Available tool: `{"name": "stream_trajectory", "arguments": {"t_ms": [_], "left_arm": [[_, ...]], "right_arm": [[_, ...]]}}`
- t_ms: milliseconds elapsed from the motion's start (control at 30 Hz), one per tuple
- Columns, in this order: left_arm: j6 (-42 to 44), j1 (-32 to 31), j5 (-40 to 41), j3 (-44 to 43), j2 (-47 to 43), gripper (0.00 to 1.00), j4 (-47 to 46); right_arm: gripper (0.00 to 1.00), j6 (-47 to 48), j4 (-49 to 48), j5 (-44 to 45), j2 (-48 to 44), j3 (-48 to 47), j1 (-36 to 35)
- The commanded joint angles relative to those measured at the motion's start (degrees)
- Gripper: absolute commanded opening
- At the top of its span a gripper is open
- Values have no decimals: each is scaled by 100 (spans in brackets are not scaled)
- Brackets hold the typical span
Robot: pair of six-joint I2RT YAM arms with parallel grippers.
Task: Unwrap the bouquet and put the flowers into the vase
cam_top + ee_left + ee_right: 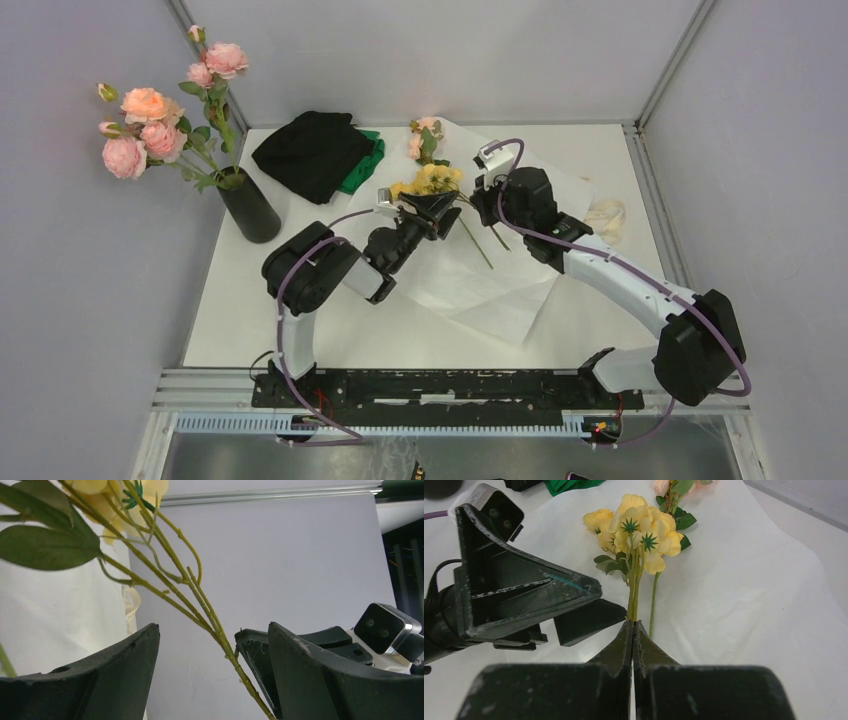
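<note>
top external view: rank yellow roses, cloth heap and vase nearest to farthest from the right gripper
1. yellow roses, just left of the right gripper.
2. cloth heap, further left, toward the back.
3. vase, farthest left.

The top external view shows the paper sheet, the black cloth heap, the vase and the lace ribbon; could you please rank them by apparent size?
1. paper sheet
2. black cloth heap
3. vase
4. lace ribbon, close to the vase, so unsure
</note>
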State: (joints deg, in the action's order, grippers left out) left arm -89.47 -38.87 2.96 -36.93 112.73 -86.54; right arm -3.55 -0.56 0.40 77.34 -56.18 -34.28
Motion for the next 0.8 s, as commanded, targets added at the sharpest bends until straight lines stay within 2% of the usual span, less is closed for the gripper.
{"name": "stream_trajectory", "arguments": {"t_ms": [0,433,567,633,767], "left_arm": [[-249,-24,121,-459,325,84,-1308],[-788,-189,3,-1063,836,83,-1305],[-910,-202,-9,-1245,988,73,-1304],[-938,-218,5,-1252,1014,59,-1308],[-1021,-242,43,-1174,1014,49,-1304]], "right_arm": [[0,56,-63,-24,-218,-142,-24],[0,-12,-138,-199,-61,-87,-33],[0,-1,-98,-207,-73,-95,-35],[0,9,-94,-182,-103,-78,-48],[0,31,-88,-137,-77,-84,-49]]}}
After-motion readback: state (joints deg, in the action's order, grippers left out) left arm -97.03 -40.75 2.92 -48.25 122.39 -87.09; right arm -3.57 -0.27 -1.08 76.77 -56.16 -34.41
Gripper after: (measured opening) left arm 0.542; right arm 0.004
